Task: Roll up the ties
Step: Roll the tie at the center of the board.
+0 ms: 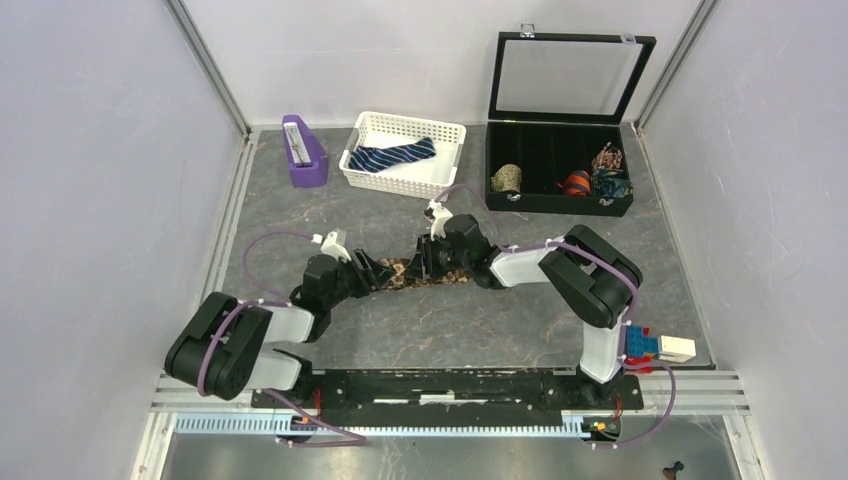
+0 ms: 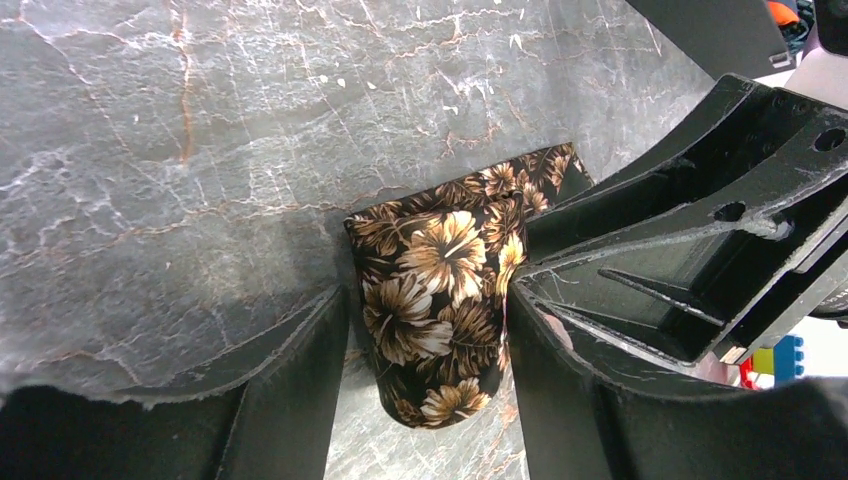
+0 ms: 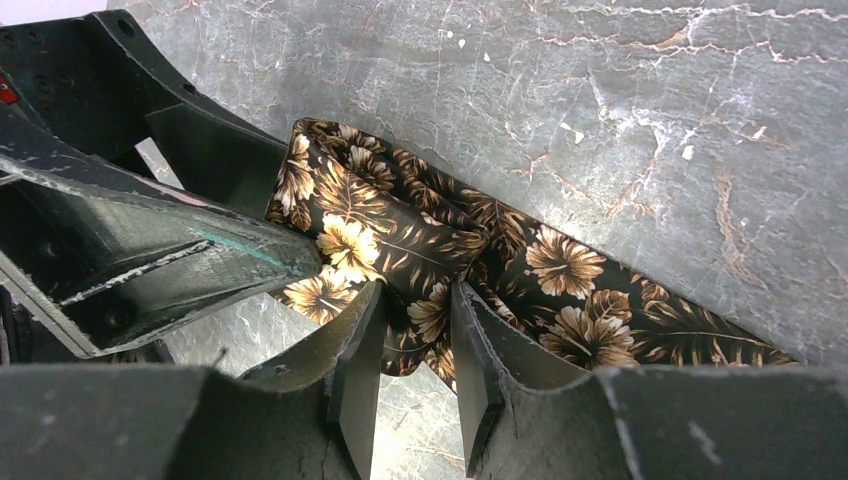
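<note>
Currently on the grey marbled counter (image 3: pixel 650 120): dark brown fabric necktie with tan floral print (image 3: pixel 570 290). Pinched at a raised fold by the narrow right hand (image 3: pixel 418 300); flanked at the curled end by the left hand (image 2: pixel 425 295), grip not confirmable. Treat as likely light, limp, slippery. Grasp across the full width at the curl, never one loose layer.

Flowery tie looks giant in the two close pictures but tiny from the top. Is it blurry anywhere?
Left wrist view: flowery tie sharp, black fingers big and dark, shadow on the table beside it. Right wrist view: flowers crisp too. Top view: even light, tie small, partly hidden.
</note>
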